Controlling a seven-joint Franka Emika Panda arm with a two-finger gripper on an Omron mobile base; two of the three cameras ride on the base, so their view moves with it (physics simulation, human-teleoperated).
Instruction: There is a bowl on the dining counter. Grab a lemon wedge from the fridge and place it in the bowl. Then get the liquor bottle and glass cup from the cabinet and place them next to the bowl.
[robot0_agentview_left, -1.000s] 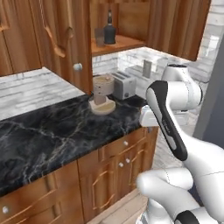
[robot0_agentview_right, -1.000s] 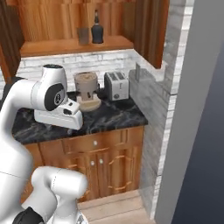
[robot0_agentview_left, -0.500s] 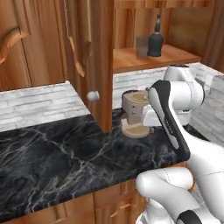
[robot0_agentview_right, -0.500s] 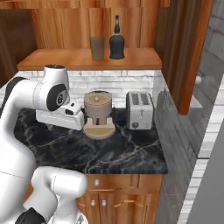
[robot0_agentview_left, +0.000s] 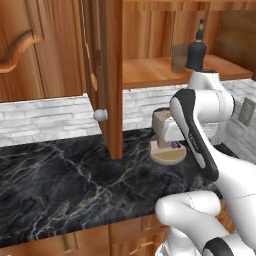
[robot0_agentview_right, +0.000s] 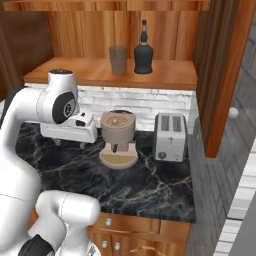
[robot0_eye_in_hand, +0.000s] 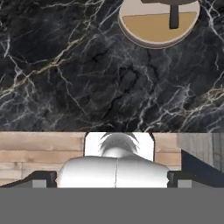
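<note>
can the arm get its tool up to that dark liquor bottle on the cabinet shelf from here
Probably yes: the dark liquor bottle stands on the open wooden shelf with its door swung aside, and the grey glass cup stands apart beside it.

- Black marble tabletop (robot0_agentview_right: 150, 185), white veins: tan coffee machine (robot0_agentview_right: 118, 137) stands on its round base; silver toaster (robot0_agentview_right: 169, 136) just beside it, toward the open cabinet door.
- Wooden cabinet shelf (robot0_agentview_right: 165, 76): dark liquor bottle (robot0_agentview_right: 143, 49) and glass cup (robot0_agentview_right: 118, 60) upright, side by side, apart.
</note>
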